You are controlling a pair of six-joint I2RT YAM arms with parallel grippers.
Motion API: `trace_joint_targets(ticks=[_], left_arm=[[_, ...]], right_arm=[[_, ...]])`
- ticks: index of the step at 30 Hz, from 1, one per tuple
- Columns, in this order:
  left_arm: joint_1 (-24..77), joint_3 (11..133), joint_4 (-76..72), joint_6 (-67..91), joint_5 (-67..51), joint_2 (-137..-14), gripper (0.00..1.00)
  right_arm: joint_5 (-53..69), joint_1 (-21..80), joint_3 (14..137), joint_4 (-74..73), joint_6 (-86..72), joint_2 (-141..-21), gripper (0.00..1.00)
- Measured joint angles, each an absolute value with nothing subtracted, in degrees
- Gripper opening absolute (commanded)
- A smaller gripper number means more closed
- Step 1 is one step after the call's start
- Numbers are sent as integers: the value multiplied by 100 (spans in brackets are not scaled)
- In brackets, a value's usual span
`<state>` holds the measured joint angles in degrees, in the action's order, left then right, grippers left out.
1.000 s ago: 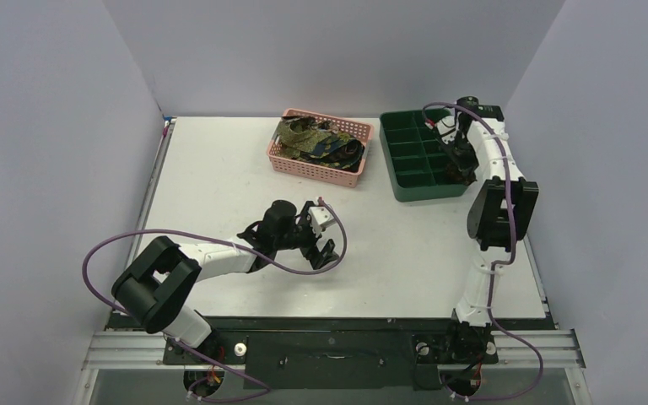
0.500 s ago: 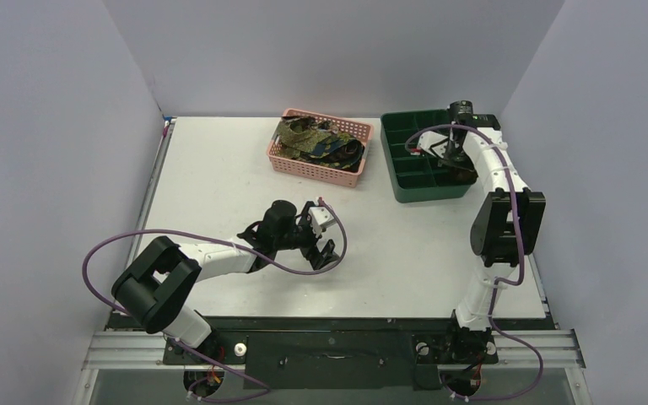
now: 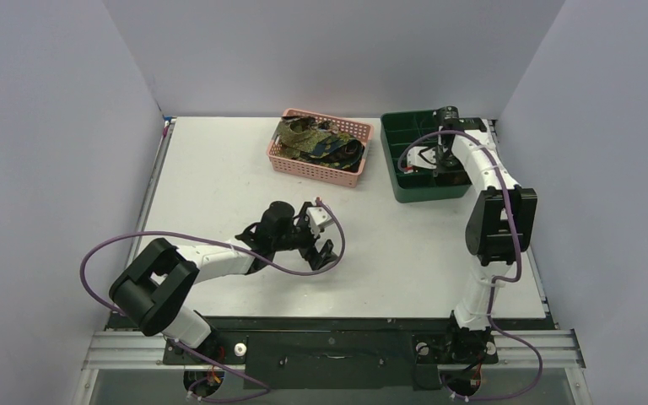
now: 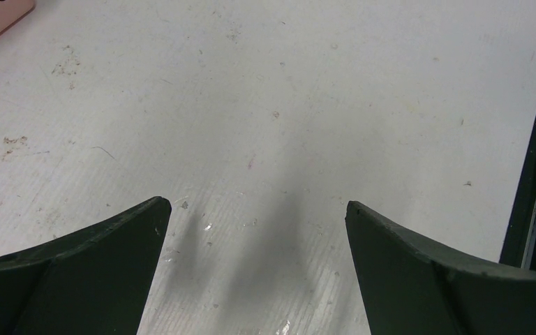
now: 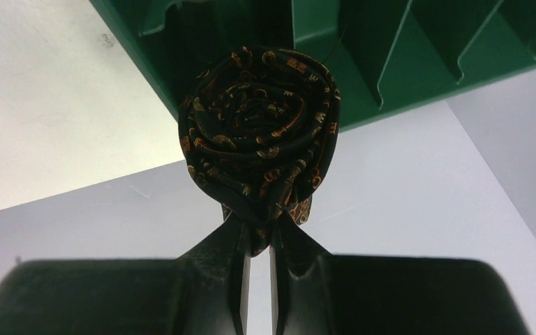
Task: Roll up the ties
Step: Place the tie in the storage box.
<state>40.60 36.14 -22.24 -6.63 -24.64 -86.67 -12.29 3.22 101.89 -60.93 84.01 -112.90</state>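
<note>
Starting nearest the bases, my left tool [image 3: 321, 250] hung low over the bare middle of the counter [image 3: 219, 186]. Its jaws were wide apart with nothing between them. The wrist view showed only scuffed white surface between its two fingers [image 4: 77, 265]. It was well apart from every tie.

Farther out on the right side, my right tool [image 5: 258, 241] was clamped together on the lower edge of a rolled tie [image 5: 258, 150], a tight dark spiral with orange-gold figures. The roll was held over the green tray [image 3: 398, 181], facing its dividers. I could not tell which compartment lay directly under it.

Step in hand, by my judgement: stowing a finished roll. One tie was rolled, but placement was not yet done. The next move called for lining the roll up over one compartment, lowering it between the dividers, and only then parting the jaws. A spiral let go early would likely spring loose.

Farthest back, just left of the tray, the pink basket [image 3: 304, 165] held a heap of unrolled ties [image 3: 316, 142]. These made up the remaining work. The basket wall and the tangle of strips stood in the way of a clean single pick. A purple cable [image 3: 409, 152] looped over the tray, close to the right wrist.
</note>
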Motion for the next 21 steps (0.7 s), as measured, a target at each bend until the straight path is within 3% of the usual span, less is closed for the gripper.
trace_joint_targets(ticks=[21], left_arm=[[3830, 3503, -2276, -666, -2469, -8595, 97]], right_arm=[[-1688, 423, 10208, -6217, 8604, -11893, 0]])
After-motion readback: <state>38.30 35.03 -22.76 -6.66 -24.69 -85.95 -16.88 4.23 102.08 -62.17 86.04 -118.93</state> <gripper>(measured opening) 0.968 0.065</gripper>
